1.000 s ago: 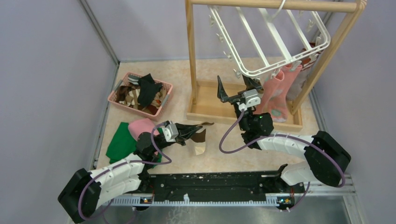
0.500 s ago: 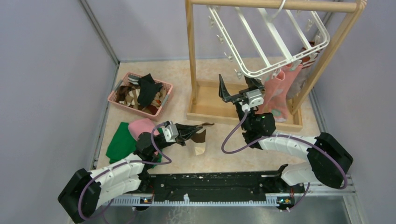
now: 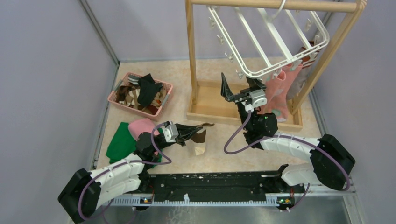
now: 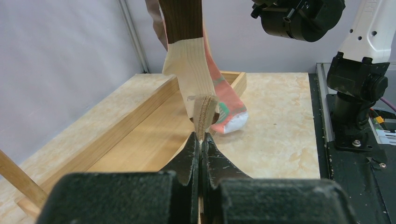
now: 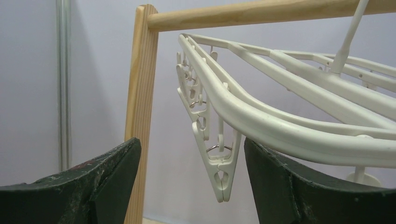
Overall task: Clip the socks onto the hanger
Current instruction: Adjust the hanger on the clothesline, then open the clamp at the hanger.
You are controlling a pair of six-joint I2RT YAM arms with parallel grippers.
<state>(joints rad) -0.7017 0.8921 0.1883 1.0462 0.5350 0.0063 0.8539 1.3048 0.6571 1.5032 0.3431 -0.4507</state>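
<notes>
Beige desk (image 3: 210, 161). Left pincer (image 4: 201, 140) clenched on brown-cream sock (image 4: 189, 70), likely limp, light; pinch cuff edge. Right pincer (image 3: 239, 87) released under hanger (image 5: 280, 126) clip (image 5: 219, 172).

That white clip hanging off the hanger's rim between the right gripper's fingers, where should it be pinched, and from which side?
Pinch the clip on its splayed upper arms, above the metal ring, not the closed lower tip. It hangs as a V from the hanger rim, so squeezing the wide top should open it. Approach from below, where the open right gripper sits, one finger each side.
</notes>
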